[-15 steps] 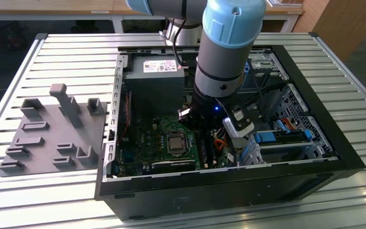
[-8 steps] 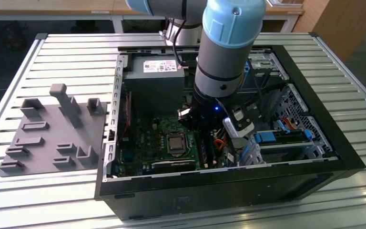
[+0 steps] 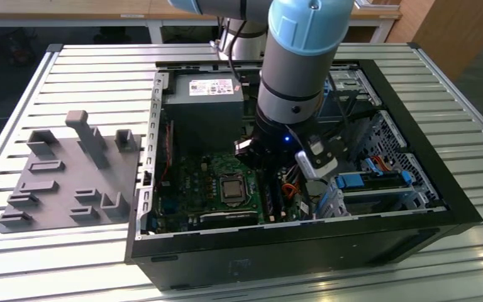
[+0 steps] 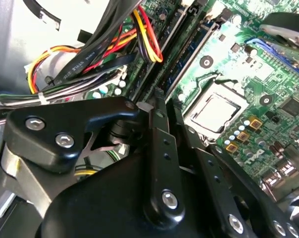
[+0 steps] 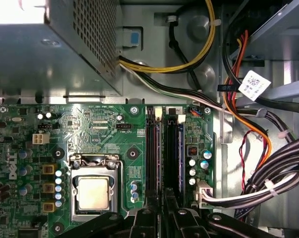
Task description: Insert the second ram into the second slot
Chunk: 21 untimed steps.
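Hovering directly over the memory slots, black linkage gripper (image 5: 162, 210) narrowed, fingers aligned with them.
Thin blue circuit-board stick (image 5: 179, 153) lies lengthwise in its black slot (image 5: 172, 153); grip unclear.

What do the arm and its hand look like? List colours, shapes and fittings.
The thick grey cylindrical arm has a light-blue joint cap and black bands. Its wrist is black with a small blue light. The black metal hand has linked bars joined by silver screws.

Green board (image 5: 105, 129) with a silver chip (image 5: 93, 192) and black slots (image 5: 150, 148). Yellow, orange, red and black wires (image 5: 233, 94). Pale blue and grey arm (image 3: 300, 50); grey ribbed table (image 3: 73, 82).
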{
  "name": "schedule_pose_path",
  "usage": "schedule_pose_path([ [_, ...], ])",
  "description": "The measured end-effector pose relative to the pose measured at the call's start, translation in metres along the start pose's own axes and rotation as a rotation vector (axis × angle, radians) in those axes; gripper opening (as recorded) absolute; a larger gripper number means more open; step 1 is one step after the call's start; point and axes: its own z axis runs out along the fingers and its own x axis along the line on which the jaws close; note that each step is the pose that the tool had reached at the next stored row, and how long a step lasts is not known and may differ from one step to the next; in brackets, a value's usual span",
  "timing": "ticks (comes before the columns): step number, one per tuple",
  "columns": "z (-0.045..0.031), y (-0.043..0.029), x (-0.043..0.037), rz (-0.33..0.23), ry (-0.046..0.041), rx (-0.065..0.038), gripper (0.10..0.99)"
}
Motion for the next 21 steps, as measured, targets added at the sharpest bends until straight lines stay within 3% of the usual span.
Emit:
schedule_pose_path([
  [2,-0.0005,0.0001,0.0000,0.000,0.0000,0.000,0.192],
  [4,-0.0005,0.0000,0.0000,0.000,-0.0001,0.000,0.106],
  [21,0.0099,-0.0003,-0.0001,0.000,0.0006,0.003,0.106],
])
